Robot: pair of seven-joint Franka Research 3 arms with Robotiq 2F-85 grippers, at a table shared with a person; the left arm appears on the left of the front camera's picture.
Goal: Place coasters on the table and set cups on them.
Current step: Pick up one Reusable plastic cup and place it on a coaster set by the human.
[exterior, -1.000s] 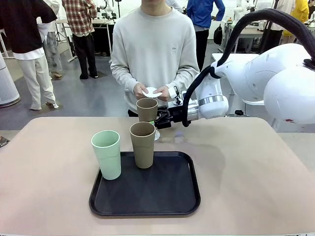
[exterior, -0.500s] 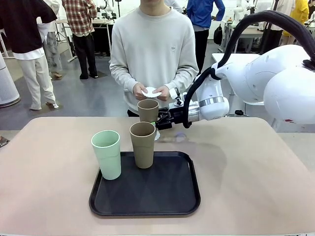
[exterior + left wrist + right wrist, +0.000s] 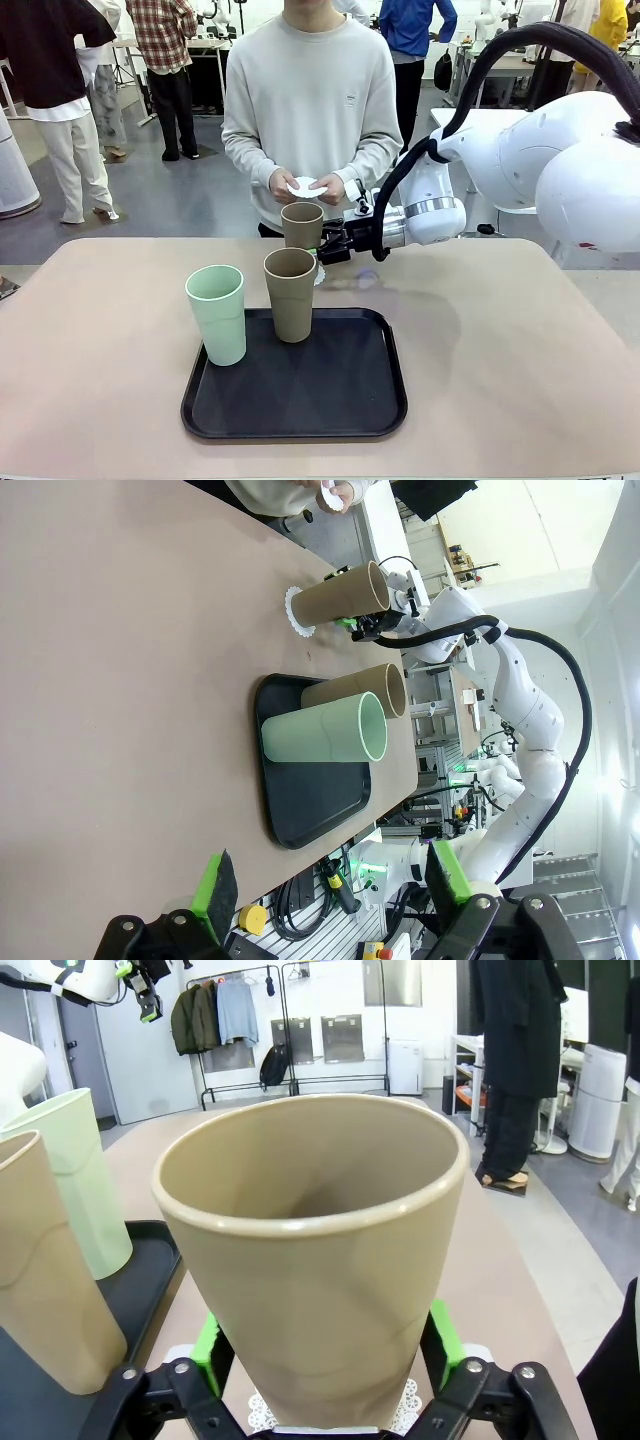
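A brown cup (image 3: 301,224) stands upright on a white lacy coaster (image 3: 319,272) at the table's (image 3: 500,330) far middle. My right gripper (image 3: 322,251) reaches in from the right, low around this cup. In the right wrist view the cup (image 3: 315,1250) rises between the green pads (image 3: 443,1338), which stand just off its sides, open; the coaster (image 3: 412,1400) shows under it. A second brown cup (image 3: 290,293) and a mint cup (image 3: 216,313) stand on the black tray (image 3: 300,400). The person's hands hold more coasters (image 3: 307,187). My left gripper (image 3: 330,885) is open with nothing in it, far from the cups.
The person stands at the table's far edge, right behind the far cup. The tray takes the near middle of the table. Bare tabletop lies to the left and right of it. Other people stand farther back in the room.
The far brown cup has settled slightly down and right onto the coaster. My right gripper's jaws have widened off it. The person's hands have stayed at about the same height.
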